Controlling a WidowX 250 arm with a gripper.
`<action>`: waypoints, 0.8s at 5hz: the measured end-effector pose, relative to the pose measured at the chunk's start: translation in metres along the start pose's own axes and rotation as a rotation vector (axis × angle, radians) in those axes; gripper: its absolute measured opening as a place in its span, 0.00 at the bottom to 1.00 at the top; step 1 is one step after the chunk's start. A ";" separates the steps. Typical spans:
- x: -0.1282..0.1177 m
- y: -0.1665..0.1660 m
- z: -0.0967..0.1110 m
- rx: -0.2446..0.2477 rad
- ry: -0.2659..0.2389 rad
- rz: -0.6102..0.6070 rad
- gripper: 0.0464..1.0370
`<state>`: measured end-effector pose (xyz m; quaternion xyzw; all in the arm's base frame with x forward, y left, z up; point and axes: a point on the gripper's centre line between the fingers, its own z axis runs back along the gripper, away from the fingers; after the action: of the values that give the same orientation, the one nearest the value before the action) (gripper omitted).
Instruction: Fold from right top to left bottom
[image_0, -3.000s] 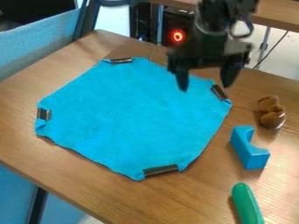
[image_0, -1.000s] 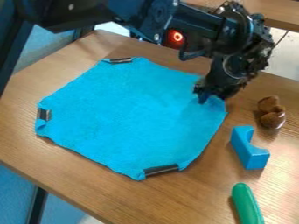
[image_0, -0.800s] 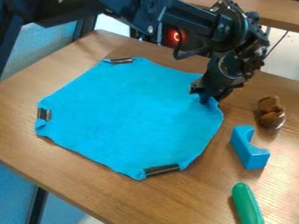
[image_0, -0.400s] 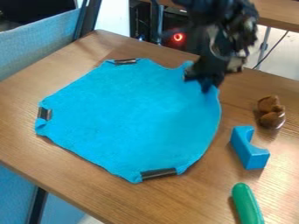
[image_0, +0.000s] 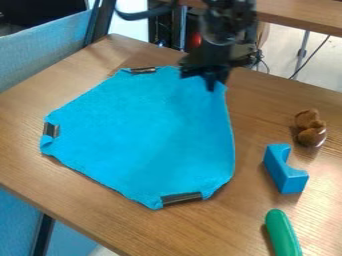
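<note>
From where I stand, the black gripper (image_0: 212, 82) has its pincer clamped on the right top corner of the blue cloth (image_0: 140, 132), which otherwise lies spread across the wooden table (image_0: 234, 225). If it travels too low toward the left bottom, I'd expect the whole cloth to drag or bunch instead of folding; a shallow pinch could also let the corner slip out halfway across.

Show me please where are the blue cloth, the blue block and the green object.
Blue cloth (image_0: 140, 132): camera view, middle of its upper surface.
Blue block (image_0: 287, 177): camera view, middle of its body.
Green object (image_0: 283, 234): camera view, middle of its visible length.
</note>
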<state>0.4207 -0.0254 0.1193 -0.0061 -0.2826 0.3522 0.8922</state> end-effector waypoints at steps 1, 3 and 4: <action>-0.003 0.041 -0.001 0.023 0.003 -0.047 0.02; -0.008 0.114 0.021 0.027 -0.001 -0.138 0.02; -0.007 0.134 0.041 0.003 -0.014 -0.188 0.02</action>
<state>0.3115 0.0634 0.1226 0.0245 -0.2874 0.2674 0.9194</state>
